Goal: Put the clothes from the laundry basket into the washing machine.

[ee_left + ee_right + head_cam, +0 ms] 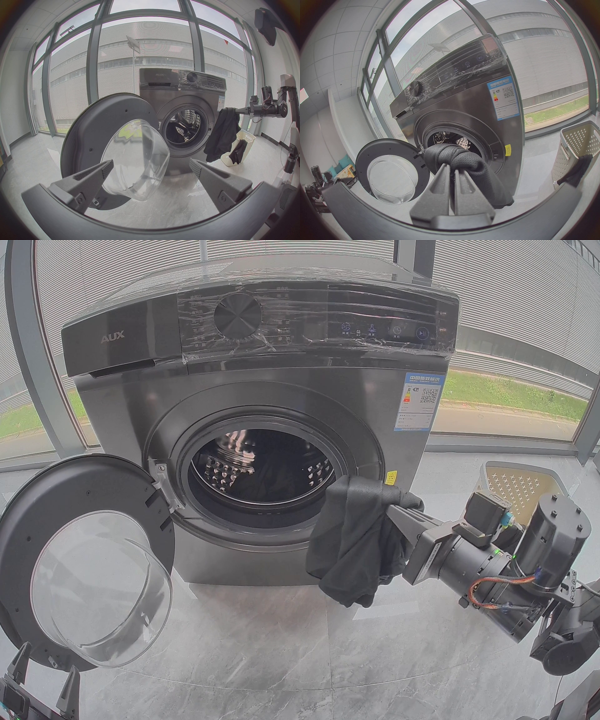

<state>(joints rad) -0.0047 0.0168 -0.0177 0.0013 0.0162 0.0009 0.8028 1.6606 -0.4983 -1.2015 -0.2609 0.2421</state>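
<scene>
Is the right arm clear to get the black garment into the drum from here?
Likely yes. The door hangs wide open on the left, and nothing stands between the garment in the right gripper and the drum mouth. The trailing cloth may snag the rim.

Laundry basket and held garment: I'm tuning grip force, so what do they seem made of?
The garment is probably soft, matte dark fabric: it drapes in folds from the right gripper. The laundry basket looks like rigid cream plastic, given its perforated walls.
</scene>
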